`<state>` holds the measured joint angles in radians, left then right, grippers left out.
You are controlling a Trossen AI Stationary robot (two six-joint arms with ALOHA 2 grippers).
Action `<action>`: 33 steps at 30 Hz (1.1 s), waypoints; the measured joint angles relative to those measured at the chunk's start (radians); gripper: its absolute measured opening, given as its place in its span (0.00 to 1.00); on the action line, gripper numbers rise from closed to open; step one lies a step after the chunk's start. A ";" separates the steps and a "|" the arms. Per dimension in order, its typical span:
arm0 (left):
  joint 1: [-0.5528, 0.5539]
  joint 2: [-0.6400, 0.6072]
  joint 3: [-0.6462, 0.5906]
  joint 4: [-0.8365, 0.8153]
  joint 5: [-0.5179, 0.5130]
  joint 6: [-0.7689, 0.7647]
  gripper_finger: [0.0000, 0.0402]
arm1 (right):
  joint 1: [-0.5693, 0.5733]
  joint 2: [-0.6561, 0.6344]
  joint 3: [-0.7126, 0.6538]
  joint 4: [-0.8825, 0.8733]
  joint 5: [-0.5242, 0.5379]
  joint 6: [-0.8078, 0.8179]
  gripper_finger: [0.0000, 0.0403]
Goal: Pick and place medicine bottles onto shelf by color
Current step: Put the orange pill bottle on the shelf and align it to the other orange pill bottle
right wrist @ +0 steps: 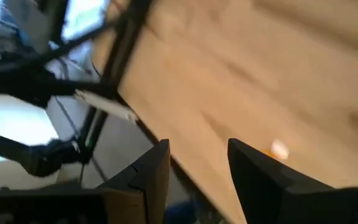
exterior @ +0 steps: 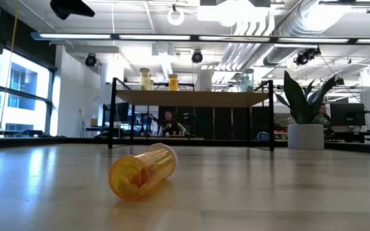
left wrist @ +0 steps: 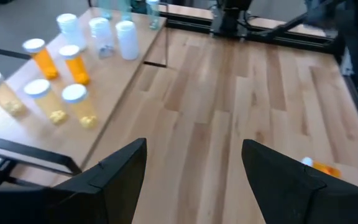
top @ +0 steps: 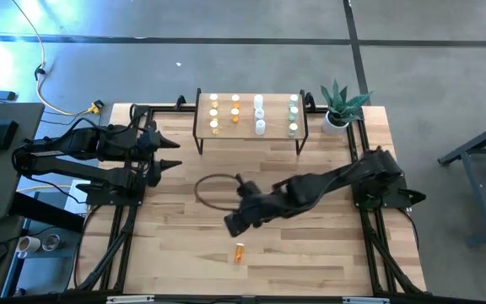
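Glossy plastic orange bottle (exterior: 142, 172), light-wood shelf (top: 250, 135) — matt

My right gripper (top: 231, 226) reached out high over mid-table, fingers parted and empty. My left gripper (top: 175, 154) waited at the left edge, fingers spread.

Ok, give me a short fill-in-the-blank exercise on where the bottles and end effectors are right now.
1. The one orange bottle off the shelf lies on its ____.
2. The right end effector holds ____; its fingers stand apart.
3. The left end effector waits at the table's ____ side, open.
4. The potted plant stands beside the shelf's ____ end in the high view.

Missing words: side; nothing; left; right
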<state>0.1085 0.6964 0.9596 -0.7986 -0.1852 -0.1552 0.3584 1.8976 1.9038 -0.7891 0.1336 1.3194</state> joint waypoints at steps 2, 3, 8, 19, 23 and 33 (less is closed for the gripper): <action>0.000 0.000 0.000 0.000 -0.021 0.000 0.63 | 0.007 0.038 0.000 0.004 -0.060 0.053 0.38; 0.001 0.000 0.000 0.000 -0.030 0.001 0.63 | 0.009 0.054 0.001 0.007 -0.086 0.070 0.38; 0.001 0.000 0.000 0.001 -0.053 -0.024 0.63 | 0.017 0.126 -0.004 -0.003 -0.181 0.114 0.38; 0.001 0.006 0.000 0.001 -0.070 -0.089 0.63 | 0.067 0.154 -0.004 -0.016 -0.063 0.136 0.38; 0.001 0.009 0.000 0.001 -0.070 -0.099 0.63 | 0.081 0.162 -0.004 -0.014 0.026 0.148 0.38; 0.001 0.013 0.000 -0.065 -0.062 -0.127 0.63 | 0.133 0.271 -0.005 0.010 0.045 0.318 0.38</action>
<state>0.1097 0.7097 0.9596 -0.8632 -0.2470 -0.2826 0.4919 2.1685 1.8988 -0.7791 0.1781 1.6377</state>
